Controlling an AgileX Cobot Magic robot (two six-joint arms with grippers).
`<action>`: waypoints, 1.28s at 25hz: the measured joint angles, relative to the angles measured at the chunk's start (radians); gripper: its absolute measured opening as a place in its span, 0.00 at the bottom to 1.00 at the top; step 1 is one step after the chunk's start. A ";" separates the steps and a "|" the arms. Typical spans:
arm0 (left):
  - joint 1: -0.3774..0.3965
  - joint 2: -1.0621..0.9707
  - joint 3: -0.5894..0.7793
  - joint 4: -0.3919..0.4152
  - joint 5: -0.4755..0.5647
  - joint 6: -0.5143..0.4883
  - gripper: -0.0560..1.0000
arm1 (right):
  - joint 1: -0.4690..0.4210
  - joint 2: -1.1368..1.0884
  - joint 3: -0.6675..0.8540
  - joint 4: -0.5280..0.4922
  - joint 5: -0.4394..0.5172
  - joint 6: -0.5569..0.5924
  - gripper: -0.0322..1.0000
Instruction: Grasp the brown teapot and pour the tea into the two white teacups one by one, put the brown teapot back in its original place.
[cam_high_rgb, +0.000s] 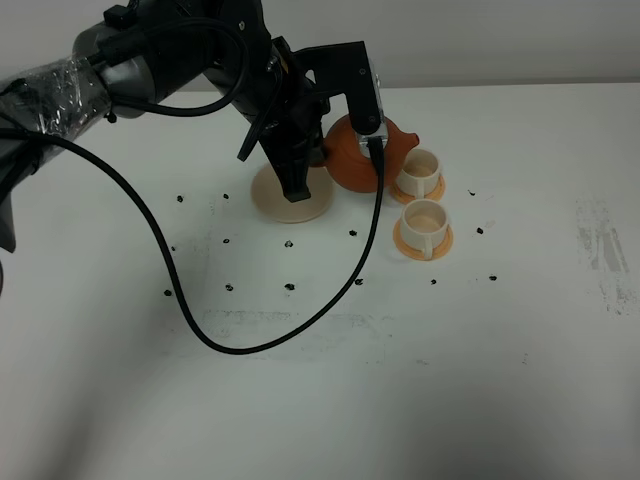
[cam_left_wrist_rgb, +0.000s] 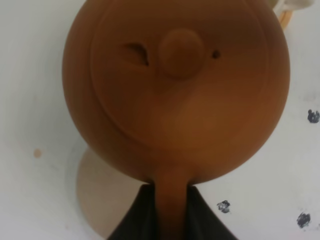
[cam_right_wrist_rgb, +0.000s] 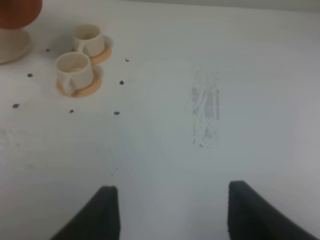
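Left hand (cam_left_wrist_rgb: 171, 216) holds brown teapot (cam_high_rgb: 350, 160), apparently raised beside saucer (cam_high_rgb: 272, 196).

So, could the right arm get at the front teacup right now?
Probably yes: the right gripper is open, and only bare table lies between it and that teacup; the teapot hangs by the other cup.

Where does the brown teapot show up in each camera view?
Exterior high: brown teapot upper centre, just right of the beige saucer, spout toward the far teacup.
Left wrist: fills most of the picture, seen lid-on, handle pinched in the left gripper.
Right wrist: only an orange sliver at one corner.
Shared landmark: the beige saucer, next to the teapot in all three.
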 joint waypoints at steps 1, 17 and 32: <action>0.000 0.002 0.000 0.000 -0.001 0.004 0.17 | 0.000 0.000 0.000 0.000 0.000 0.000 0.51; -0.001 0.058 0.000 0.018 -0.138 0.166 0.17 | 0.000 0.000 0.000 0.001 0.000 0.000 0.51; -0.032 0.086 0.000 0.131 -0.157 0.272 0.17 | 0.000 0.000 0.000 0.001 0.000 0.000 0.51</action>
